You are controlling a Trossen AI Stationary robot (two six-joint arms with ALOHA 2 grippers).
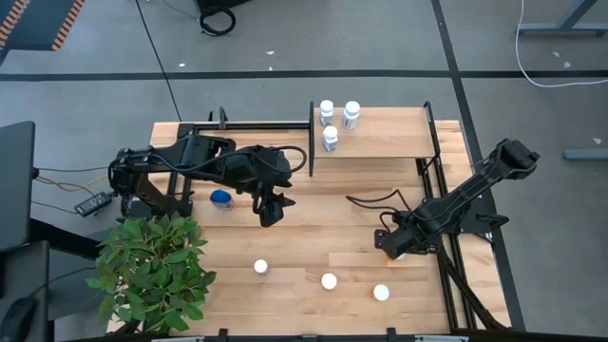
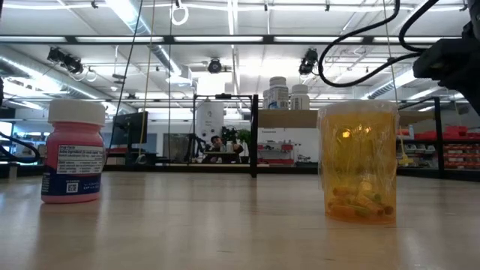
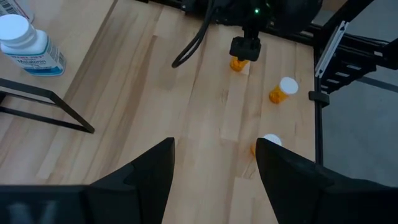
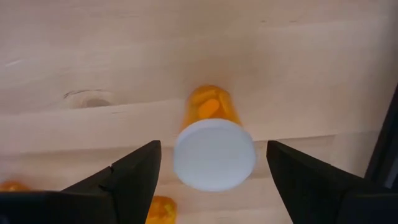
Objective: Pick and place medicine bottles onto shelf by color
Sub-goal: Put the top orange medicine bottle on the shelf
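Observation:
My right gripper (image 4: 213, 149) is open and points down over an upright orange bottle (image 4: 211, 134) with a white cap. One finger stands on either side of the cap with a gap at each, touching nothing. In the high view this gripper (image 1: 391, 249) is at the table's right. My left gripper (image 3: 214, 149) is open and empty, above the table's middle (image 1: 271, 211). Three white bottles (image 1: 330, 139) stand on the shelf (image 1: 389, 142) at the far edge. A squat blue bottle (image 1: 220, 199) stands by the left arm. Three more white-capped bottles (image 1: 329, 281) stand near the near edge.
A green leafy plant (image 1: 152, 271) fills the near left corner. Black rails (image 1: 432, 142) edge the shelf and run down the table's right side. In the low view a pink bottle (image 2: 73, 154) and an orange bottle (image 2: 358, 161) stand close to the camera.

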